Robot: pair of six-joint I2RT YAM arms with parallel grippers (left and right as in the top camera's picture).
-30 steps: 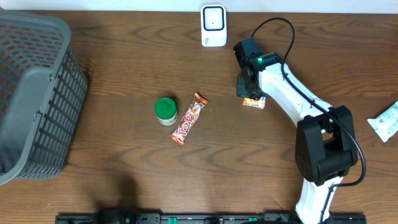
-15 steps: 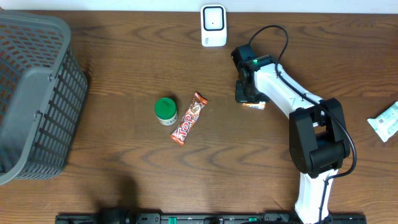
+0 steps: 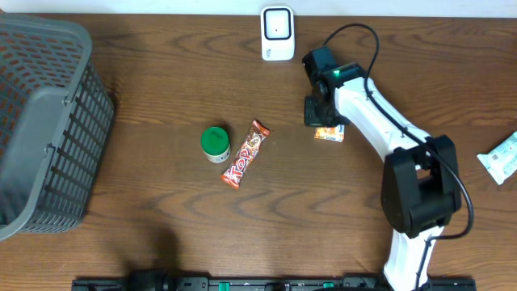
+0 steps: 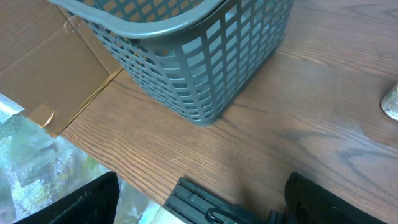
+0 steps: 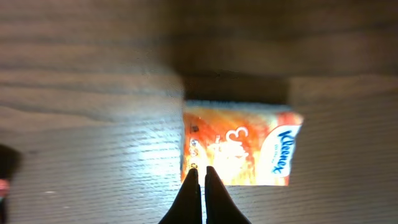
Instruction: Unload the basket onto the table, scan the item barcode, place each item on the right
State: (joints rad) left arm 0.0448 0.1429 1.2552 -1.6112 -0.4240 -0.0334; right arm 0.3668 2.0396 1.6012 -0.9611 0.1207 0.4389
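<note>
Kleenex pack [image 3: 329, 133] lay flat on the table [image 3: 161, 73], just under the right gripper [image 5: 200, 171] and on the scanner's [image 3: 277, 33] side of the board. The right gripper's two fingers were pressed together with nothing between them. In the wrist view their tips sat at the pack's near edge, toward its left end, so most of the pack spread ahead and to the right of the finger line. Whether the tips actually touched the wrapper could not be told from these views.

The pack's long axis ran across the fingers rather than along them. Seen from overhead it lay nearly side to side with a slight tilt. I judged that closed fingers could only nudge it. A pick would need the jaws parted and set across the short side.

The scanner stood at the far edge of the table, beyond the pack and a little to the left in the overhead view. It was near, but not touching. Carrying the pack there meant a short reach away from the robot's base.

The right arm was plainly the nearer one. The left gripper [image 4: 200, 186] hung wide apart and empty by the basket [image 3: 48, 121], well apart from the pack — the can [image 3: 215, 144] and candy bar [image 3: 245, 153] lay between them.

No barcode showed on the pack's upper face, so it may sit underneath — my guess only.
</note>
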